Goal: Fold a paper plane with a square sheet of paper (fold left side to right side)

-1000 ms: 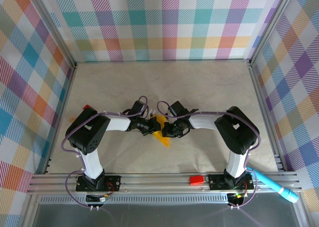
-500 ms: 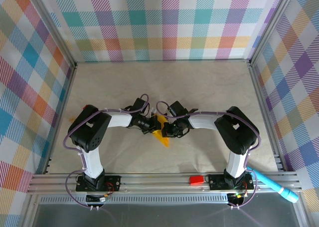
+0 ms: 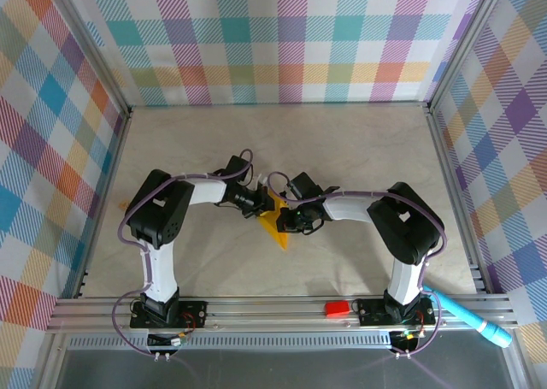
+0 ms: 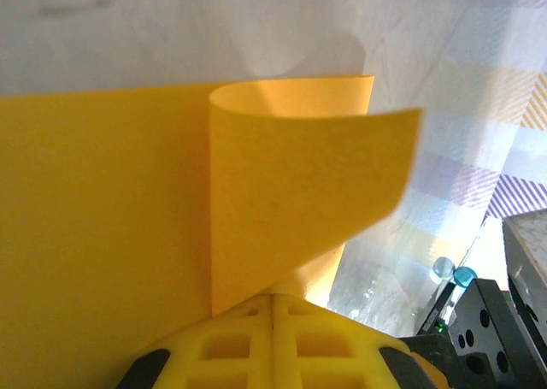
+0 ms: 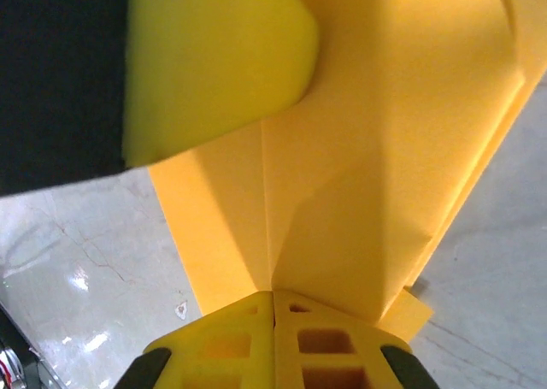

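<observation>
The yellow-orange sheet of paper [image 3: 276,228], partly folded into a narrow shape pointing toward me, lies mid-table between the two arms. My left gripper [image 3: 261,205] is shut at its upper left edge. In the left wrist view its closed tips [image 4: 273,297] touch the sheet [image 4: 102,218], where a flap [image 4: 291,192] curls up and over to the right. My right gripper [image 3: 287,221] is shut on the right side. Its tips [image 5: 273,293] rest where a crease of the paper [image 5: 385,150] runs into them. The left gripper's yellow finger [image 5: 214,55] shows just beyond.
A red block [image 3: 337,307] lies on the aluminium rail at the near edge. A light blue pen-like cylinder [image 3: 474,319] sits at the rail's right end. Plaid walls and metal posts close in the table on three sides.
The left arm has swung its elbow up and away from me. Its gripper has moved a little farther up along the paper's left edge. The right arm has stayed still.
</observation>
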Available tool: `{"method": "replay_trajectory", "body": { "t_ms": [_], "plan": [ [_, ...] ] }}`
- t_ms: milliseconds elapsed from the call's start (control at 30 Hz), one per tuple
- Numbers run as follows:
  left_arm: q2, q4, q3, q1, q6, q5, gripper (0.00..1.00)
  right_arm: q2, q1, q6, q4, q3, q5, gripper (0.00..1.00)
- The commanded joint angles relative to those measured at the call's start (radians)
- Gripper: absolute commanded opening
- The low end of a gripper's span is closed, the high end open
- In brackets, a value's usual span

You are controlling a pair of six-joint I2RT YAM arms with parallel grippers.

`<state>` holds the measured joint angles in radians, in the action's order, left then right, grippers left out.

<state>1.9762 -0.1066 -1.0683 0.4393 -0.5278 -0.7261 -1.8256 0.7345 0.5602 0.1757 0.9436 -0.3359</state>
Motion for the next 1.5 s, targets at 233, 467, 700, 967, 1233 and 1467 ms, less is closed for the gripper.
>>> {"method": "replay_trajectory", "body": {
  "t_ms": [233,467,700,967,1233,1467],
  "plan": [
    [0.089,-0.025,-0.139,-0.107,0.083,0.2,0.0,-0.09,0.013,-0.011,0.26,-0.09,0.097,0.0],
    [0.124,-0.045,-0.197,-0.134,0.097,0.209,0.0,-0.086,0.013,-0.01,0.258,-0.092,0.087,0.0],
    [0.106,-0.127,-0.272,-0.151,0.139,0.211,0.0,-0.061,0.009,-0.008,0.248,-0.095,0.082,0.0],
    [-0.111,-0.082,-0.102,-0.137,0.145,0.158,0.0,-0.024,-0.003,-0.004,0.193,-0.094,0.069,0.0],
    [-0.203,0.031,0.055,-0.021,0.094,0.051,0.0,0.022,-0.009,0.003,0.127,-0.124,0.066,0.0],
    [-0.086,0.04,0.006,0.044,0.085,0.031,0.0,0.022,-0.009,0.003,0.119,-0.12,0.052,0.0]
  ]
}}
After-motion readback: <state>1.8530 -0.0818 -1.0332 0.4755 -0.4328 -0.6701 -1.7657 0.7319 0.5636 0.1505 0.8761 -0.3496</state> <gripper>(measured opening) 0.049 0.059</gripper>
